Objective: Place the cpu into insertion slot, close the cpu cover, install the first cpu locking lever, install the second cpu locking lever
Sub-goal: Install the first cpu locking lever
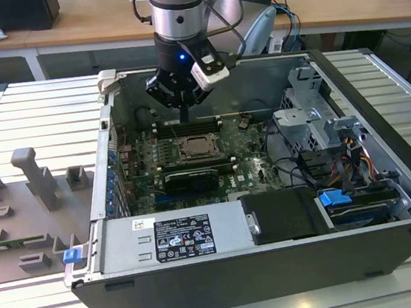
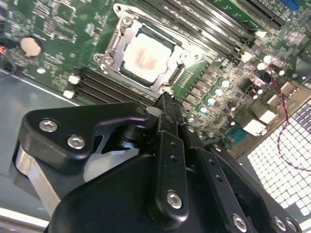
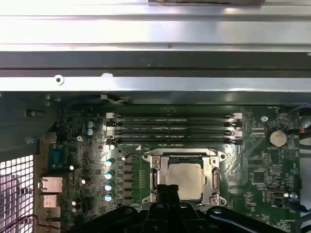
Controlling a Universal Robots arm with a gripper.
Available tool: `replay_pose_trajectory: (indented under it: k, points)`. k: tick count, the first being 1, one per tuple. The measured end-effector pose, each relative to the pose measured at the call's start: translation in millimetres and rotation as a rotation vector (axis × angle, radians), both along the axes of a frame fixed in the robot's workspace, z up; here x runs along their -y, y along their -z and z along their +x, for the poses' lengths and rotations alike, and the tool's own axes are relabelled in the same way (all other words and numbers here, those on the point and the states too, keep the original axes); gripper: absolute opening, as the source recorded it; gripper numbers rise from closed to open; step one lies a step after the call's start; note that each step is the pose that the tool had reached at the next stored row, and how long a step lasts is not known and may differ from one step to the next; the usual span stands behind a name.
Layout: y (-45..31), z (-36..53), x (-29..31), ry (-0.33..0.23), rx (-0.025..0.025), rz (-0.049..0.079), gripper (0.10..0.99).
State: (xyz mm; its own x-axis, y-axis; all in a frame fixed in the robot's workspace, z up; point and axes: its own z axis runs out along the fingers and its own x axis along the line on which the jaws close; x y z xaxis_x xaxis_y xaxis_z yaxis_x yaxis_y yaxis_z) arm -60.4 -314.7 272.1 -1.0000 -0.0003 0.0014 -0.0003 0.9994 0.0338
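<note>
Hand (image 1: 185,119) near one cpu (image 3: 187,180), apparently uncovered.

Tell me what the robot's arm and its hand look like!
The arm is a shiny silver-grey tube with a black band and a small blue light near its wrist. A white box is clipped to its side, and black cables loop behind it. The gripper is black, with chunky jointed links, round silver screws and narrow fingers.
</note>
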Motion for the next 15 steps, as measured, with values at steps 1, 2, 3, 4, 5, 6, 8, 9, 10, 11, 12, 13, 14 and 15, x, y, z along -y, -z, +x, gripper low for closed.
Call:
replay_pose_trajectory:
  k: [1, 2, 3, 4, 5, 6, 8, 9, 10, 11, 12, 13, 14, 15]
  points:
    - [1.3, -1.7, 0.0, -0.001, -0.0001, 0.0, 0.106]
    - [2.8, -6.3, 0.0, -0.002, 0.0, 0.002, 0.106]
    - [3.3, -8.9, 0.0, -0.002, 0.0, 0.003, 0.106]
    - [4.5, -17.8, 0.0, -0.004, 0.0001, 0.005, 0.106]
    - [5.3, -23.8, 0.0, -0.004, 0.0002, 0.006, 0.106]
    - [5.6, -26.6, 0.0, -0.005, 0.0002, 0.006, 0.106]
    - [6.4, -32.3, 0.0, -0.005, 0.0003, 0.007, 0.106]
    - [6.9, -35.0, 0.0, -0.006, 0.0004, 0.007, 0.106]
    - [7.8, -38.1, -0.1, -0.006, 0.0007, 0.007, 0.106]
    - [8.4, -40.0, -0.3, -0.006, 0.0007, 0.007, 0.106]
    - [9.6, -41.5, -0.8, -0.007, 0.0007, 0.009, 0.106]
    - [10.2, -41.8, -1.4, -0.007, 0.0006, 0.009, 0.106]
    - [10.7, -42.2, -2.0, -0.007, 0.0006, 0.009, 0.106]
    - [11.6, -43.1, -3.7, -0.007, 0.0007, 0.009, 0.106]
